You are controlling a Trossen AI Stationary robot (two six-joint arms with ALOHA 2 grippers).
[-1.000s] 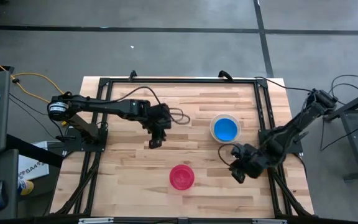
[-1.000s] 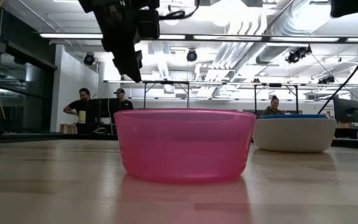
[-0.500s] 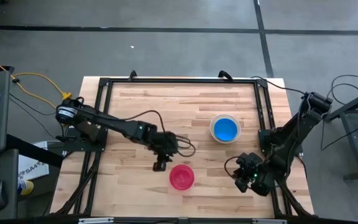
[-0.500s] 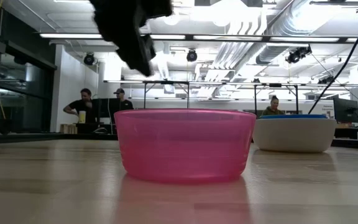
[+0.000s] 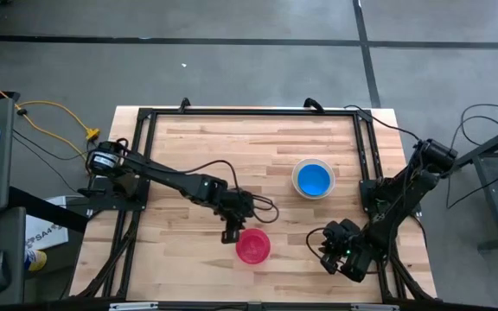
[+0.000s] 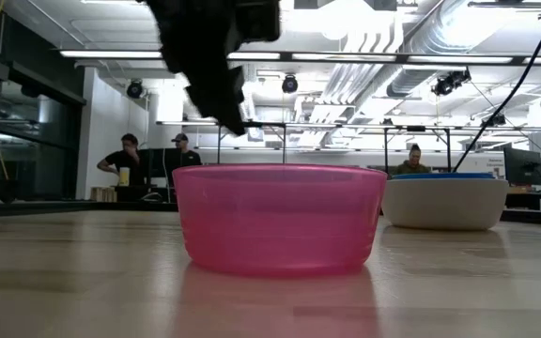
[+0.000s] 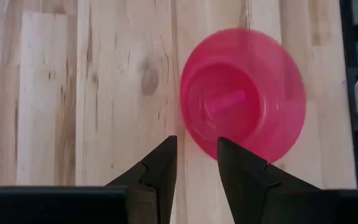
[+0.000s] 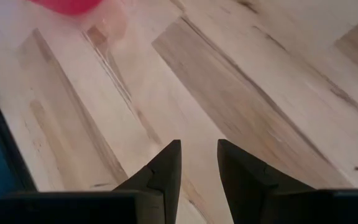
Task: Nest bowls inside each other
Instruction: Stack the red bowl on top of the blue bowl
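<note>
My left gripper [image 7: 194, 163] is open over the pink bowl [image 7: 244, 93]. It looks light and slippery; I'd pinch its rim.

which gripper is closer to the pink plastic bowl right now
Left. The open left gripper hovers right at the rim of the pink plastic bowl, while the right gripper waits well off beside the table edge.

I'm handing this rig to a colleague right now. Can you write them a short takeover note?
Left gripper: open, empty, just beside the pink bowl, lined up on its rim.
Right gripper: open, empty, waiting over the table's right front.
Blue bowl: already sitting in the white bowl, right of centre.
Done: that stack.
Left: put the pink bowl in. No other bowls are in view.
</note>
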